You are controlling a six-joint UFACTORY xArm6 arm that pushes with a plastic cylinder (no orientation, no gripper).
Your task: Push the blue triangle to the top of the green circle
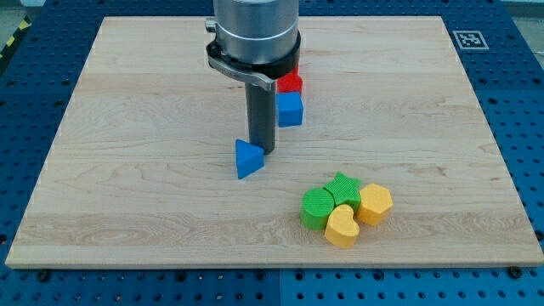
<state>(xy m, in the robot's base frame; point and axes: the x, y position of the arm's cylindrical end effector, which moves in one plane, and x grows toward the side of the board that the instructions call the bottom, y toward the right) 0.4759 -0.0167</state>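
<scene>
The blue triangle [247, 159] lies on the wooden board [127, 170] near the middle. My tip [259, 150] stands right against the triangle's upper right side, touching or nearly touching it. The green circle [317, 207] lies lower right of the triangle, at the left of a tight cluster. The arm's grey body hides part of the board at the view's top.
A green star [343, 188], a yellow hexagon [375, 204] and a yellow heart [342, 228] crowd against the green circle. A blue cube [290, 109] and a red block [291, 83] sit just right of the rod. A marker tag [469, 39] is at the top right corner.
</scene>
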